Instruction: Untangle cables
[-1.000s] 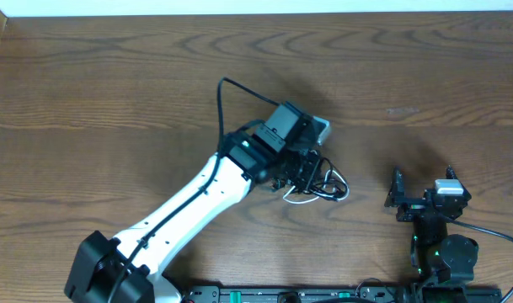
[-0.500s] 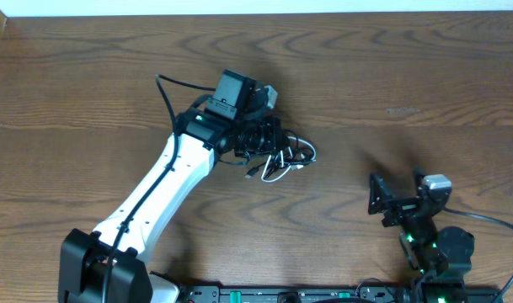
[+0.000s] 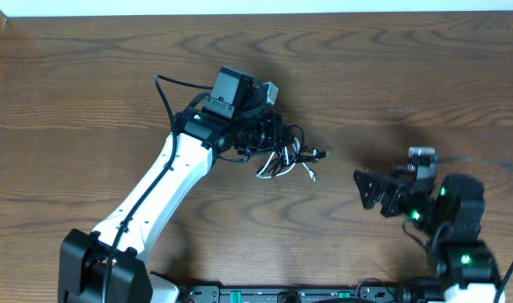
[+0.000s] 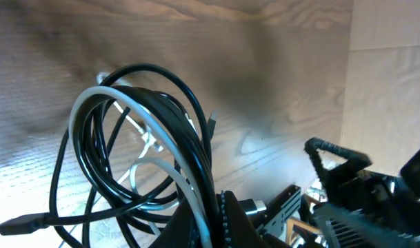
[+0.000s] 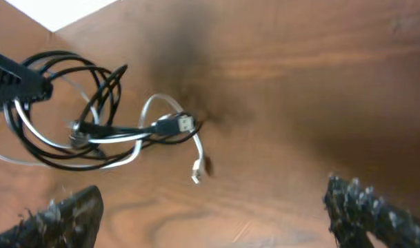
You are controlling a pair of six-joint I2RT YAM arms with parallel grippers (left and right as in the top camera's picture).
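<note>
The black and white cables (image 3: pixel 288 156) hang as one tangled bundle of loops from my left gripper (image 3: pixel 264 137), which is shut on them above the table's middle. In the left wrist view the loops (image 4: pixel 137 131) rise from my jaws (image 4: pixel 216 213), which pinch black and white strands together. In the right wrist view the bundle (image 5: pixel 85 117) hangs at upper left, a black plug (image 5: pixel 176 125) and a white plug (image 5: pixel 195 173) dangling from it. My right gripper (image 3: pixel 367 192) is open and empty, to the right of the bundle and pointing toward it.
The wooden table (image 3: pixel 424 93) runs under both arms. A white wall edge (image 3: pixel 256 7) lies along the back. The left arm's own thick black wire (image 3: pixel 168 97) loops behind its wrist.
My left gripper moved up and left with the bundle a second ago, then held roughly still. My right gripper has turned and moved left toward the cables.
</note>
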